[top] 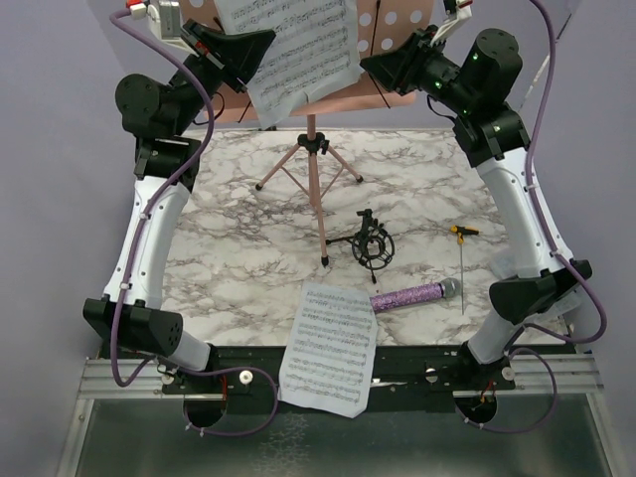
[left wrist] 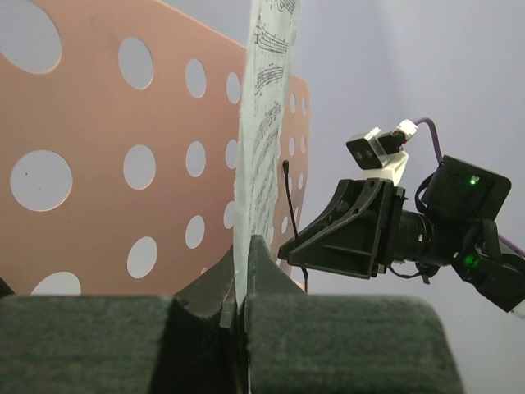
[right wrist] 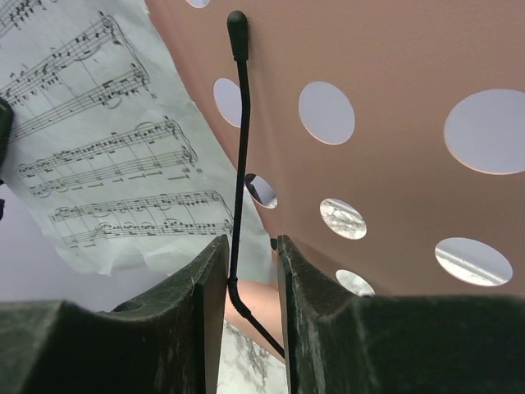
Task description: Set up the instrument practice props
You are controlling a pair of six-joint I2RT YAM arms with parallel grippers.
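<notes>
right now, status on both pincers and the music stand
Left pincer shut on sheet-music page at pink music stand. Right pincer open, straddling stand's black retainer wire. Nothing blocking.

music stand (top: 343, 101) top cut off by edge, page (top: 298, 50) top too

We find a page (top: 298, 50) on the music stand (top: 338, 102), at the back. Before it sits the shock-mount (top: 372, 246), then the microphone (top: 415, 295).

Three views, one stand
We look down from high above the near edge over the table (top: 238, 169); our wrist views sit close at the far music stand (left wrist: 98, 164), left facing right, right facing left, sharing its sheet-music page (right wrist: 107, 164).
</notes>
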